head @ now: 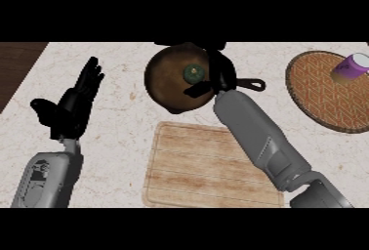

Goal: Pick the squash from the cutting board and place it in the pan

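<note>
The board (209, 166) lies nearest, at the lower middle of the worktop (122, 73), and nothing rests on it. The right forearm crosses its upper right corner and runs up and left to the pan (173, 78). To the left, the left hand (75, 105) rests with fingers straight and spread, pointing up, well apart from the board and pan.

Farther on, the right hand (216, 73) sits over the pan's right side, where the handle joins the bowl. Its fingers are open beside the squash (193, 73), which shows as a small green round shape with a pale centre, near the pan's middle. The squash lies just left of the palm, inside the rim; its long axis cannot be told. The placing looks nearly done: what seems left is to lift the hand clear.

At the far right a woven mat (324, 93) carries a purple cup (352, 67).
</note>
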{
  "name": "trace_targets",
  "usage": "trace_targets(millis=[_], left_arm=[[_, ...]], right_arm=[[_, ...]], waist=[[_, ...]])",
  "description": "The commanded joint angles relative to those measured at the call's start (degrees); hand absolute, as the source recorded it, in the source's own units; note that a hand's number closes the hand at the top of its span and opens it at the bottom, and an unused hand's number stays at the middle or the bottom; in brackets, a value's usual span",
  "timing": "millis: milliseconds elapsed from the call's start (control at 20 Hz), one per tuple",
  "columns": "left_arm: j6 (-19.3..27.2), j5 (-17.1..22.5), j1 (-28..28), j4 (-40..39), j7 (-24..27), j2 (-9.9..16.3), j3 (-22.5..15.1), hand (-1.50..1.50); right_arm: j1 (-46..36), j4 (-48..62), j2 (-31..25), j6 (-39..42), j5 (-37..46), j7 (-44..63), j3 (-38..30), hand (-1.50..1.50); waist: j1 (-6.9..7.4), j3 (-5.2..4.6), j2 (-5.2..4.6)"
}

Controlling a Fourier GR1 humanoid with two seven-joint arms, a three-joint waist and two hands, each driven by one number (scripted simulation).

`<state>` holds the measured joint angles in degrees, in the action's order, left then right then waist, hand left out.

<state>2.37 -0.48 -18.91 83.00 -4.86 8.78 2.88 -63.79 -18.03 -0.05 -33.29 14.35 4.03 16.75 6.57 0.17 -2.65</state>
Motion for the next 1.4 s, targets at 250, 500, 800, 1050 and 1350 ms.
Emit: trace_targets(millis=[250,500,800,1050,1350], left_arm=[[-0.04,0.15,1.13,-1.45,1.32,1.0,1.64,0.0],[2.11,-1.41,6.02,1.84,0.7,-0.41,0.57,0.0],[1.63,0.11,7.85,1.5,1.62,0.82,3.49,0.0],[1.8,-0.5,8.84,2.57,1.94,0.28,2.81,0.0],[-0.35,1.26,6.24,-0.78,2.89,2.31,5.33,0.0]], right_arm=[[6.03,-6.54,0.05,-3.99,-12.43,-19.24,-9.35,-1.5],[12.87,-10.66,0.05,8.27,-18.91,-27.63,-9.9,-1.5],[24.82,-29.7,-2.14,14.85,-18.67,-22.68,-4.1,-1.5],[39.3,-51.14,-6.12,14.54,-16.25,-14.24,2.53,-1.5],[51.89,-73.44,-9.46,11.33,-10.48,-2.23,9.21,-1.5]], waist=[[-2.3,-0.03,1.23],[-4.64,-0.08,2.43],[-8.4,-0.21,3.49],[-8.71,-0.23,3.53],[-7.56,-0.22,2.91]])
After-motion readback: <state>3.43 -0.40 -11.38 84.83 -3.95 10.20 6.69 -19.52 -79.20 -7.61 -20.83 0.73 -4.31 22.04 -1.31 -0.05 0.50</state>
